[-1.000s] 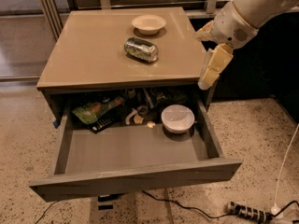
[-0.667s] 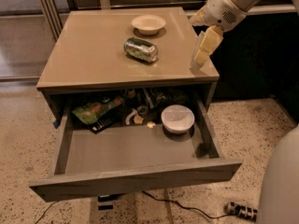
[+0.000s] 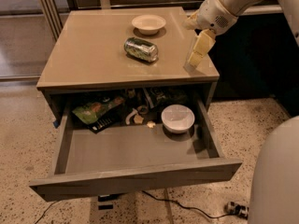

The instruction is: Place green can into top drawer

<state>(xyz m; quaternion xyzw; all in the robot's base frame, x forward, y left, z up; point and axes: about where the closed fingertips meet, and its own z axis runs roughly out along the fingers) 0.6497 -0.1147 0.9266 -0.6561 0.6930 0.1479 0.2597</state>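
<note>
**Task item.** The green can [image 3: 141, 49] is being noted lying on its side near the middle of the desk [image 3: 84, 55], untouched. It is a short cylinder of shiny, slightly mottled metal with silvery patches, and it is likely to roll if nudged across its axis.

**Pincer.** The pincer [image 3: 196, 55] is being held over the right near corner of the desk, to the right of the can and apart from it. Nothing is being carried in it. It is set wide.

**Step in hand.** The approach to the grasp is judged to be under way, with the can not yet taken. The next move is being judged to call for travel leftward, a descent over the can, and a closing across its round body, not its ends.

**Surroundings.** A shallow cream bowl [image 3: 148, 23] is being noted just beyond the can. The top drawer [image 3: 131, 148] is standing pulled out, with a flat plain front and a bare grey floor at the near side. A white bowl [image 3: 177, 118], a green crinkled bag [image 3: 96, 110] and small clutter are being kept at its far side.
</note>
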